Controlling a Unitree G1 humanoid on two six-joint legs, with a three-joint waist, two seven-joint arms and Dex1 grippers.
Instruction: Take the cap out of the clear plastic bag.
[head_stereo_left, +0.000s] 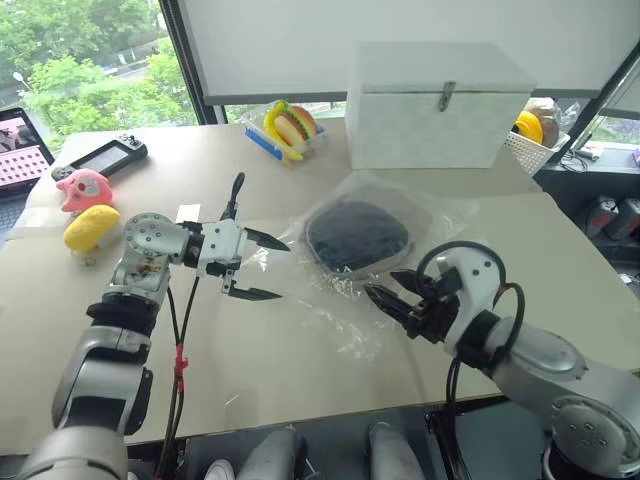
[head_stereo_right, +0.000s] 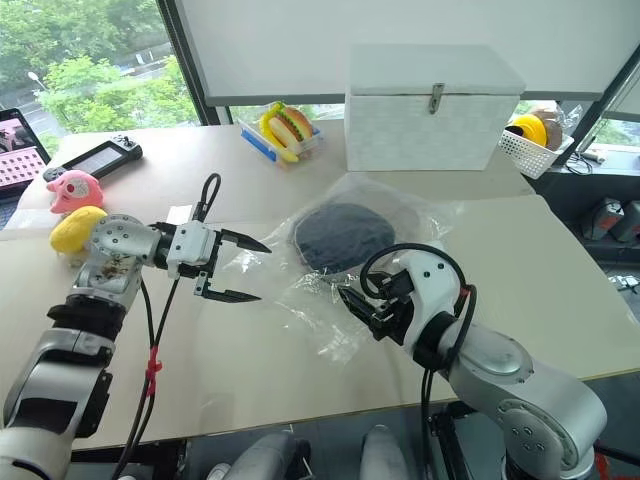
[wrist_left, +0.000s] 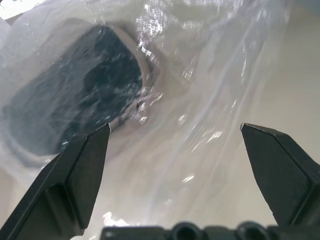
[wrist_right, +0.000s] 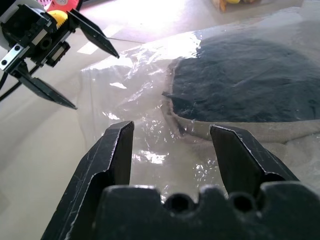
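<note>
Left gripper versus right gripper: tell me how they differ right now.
The left gripper has its jaws spread wide; the right gripper holds its jaws closer together, though open. The left gripper sits at the left edge of the clear plastic bag; the right gripper sits at the bag's near right side. Both are empty and aimed at the bag, with the cap inside.

No readable text, label or number anywhere.

Bare surface (head_stereo_left: 300, 370) is left open in front of the clear plastic bag (head_stereo_left: 345, 300). Passage behind the bag is blocked by a white box (head_stereo_left: 440, 105); toys (head_stereo_left: 90, 210) are clustered well to its left.
</note>
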